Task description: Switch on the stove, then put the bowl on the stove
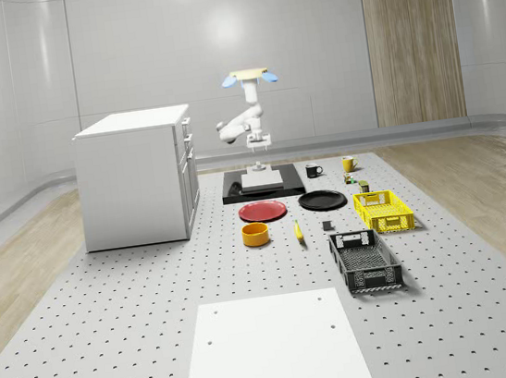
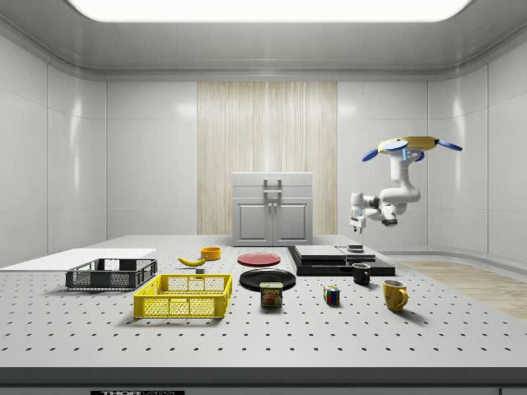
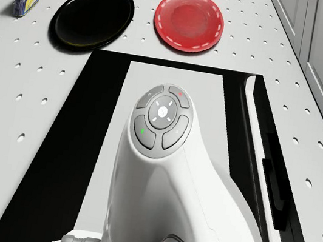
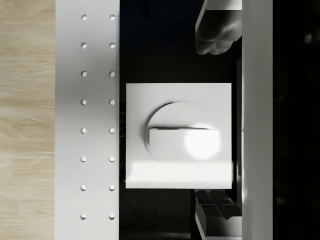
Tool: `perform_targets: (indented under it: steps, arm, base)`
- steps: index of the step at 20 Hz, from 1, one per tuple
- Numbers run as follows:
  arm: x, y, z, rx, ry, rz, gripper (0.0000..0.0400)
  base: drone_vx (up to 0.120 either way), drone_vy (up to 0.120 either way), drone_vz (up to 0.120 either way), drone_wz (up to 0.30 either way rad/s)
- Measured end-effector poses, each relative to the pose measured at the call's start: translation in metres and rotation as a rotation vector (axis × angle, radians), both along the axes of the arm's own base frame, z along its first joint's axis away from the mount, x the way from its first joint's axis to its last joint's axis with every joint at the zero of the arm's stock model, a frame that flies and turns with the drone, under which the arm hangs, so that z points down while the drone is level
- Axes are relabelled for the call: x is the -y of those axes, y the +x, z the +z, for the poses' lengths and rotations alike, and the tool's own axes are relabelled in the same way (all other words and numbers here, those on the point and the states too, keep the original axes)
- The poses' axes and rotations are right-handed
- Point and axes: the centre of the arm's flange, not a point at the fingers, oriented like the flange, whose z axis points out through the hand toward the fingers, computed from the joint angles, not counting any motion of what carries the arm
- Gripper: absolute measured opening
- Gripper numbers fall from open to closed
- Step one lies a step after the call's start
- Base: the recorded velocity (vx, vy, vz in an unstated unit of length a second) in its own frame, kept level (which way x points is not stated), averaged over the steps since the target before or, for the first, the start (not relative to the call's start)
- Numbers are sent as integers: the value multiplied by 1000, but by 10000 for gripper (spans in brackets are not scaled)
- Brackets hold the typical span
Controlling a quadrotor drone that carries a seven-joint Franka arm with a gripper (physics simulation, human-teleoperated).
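Stood apart, either side of the stove knob, clear of it. Gripper hung over stove, drone hovering above. Orange bowl sat well apart on the table. Risked pinching off-centre and slipping round the dial.

**Readable markings in the scene**

Only one label comes close to being legible: the small can on the perforated table in the side view, standing just beside the yellow basket, carries a dark label with yellow letters that appear to read "SPAM". At the bottom edge of the side view, a small black plate on the table's front bears pale characters too small to read. The same can in the drone view shows no readable letters.
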Motion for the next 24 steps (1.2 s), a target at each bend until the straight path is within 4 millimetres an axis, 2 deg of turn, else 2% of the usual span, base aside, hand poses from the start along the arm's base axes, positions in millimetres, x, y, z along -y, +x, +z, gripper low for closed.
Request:
perform_targets:
  steps: [4, 9, 14, 24]
  arm:
    - [0, 0, 0, 0, -2, 0, 400]
    - [0, 0, 0, 0, -2, 0, 400]
    - [-4, 0, 0, 0, -3, 0, 400]
    - [-9, 0, 20, 0, -3, 0, 400]
  base:
    - [0, 0, -120, 0]
    - [80, 0, -112, 0]
    - [0, 0, 0, 0]
    - [0, 0, 0, 0]
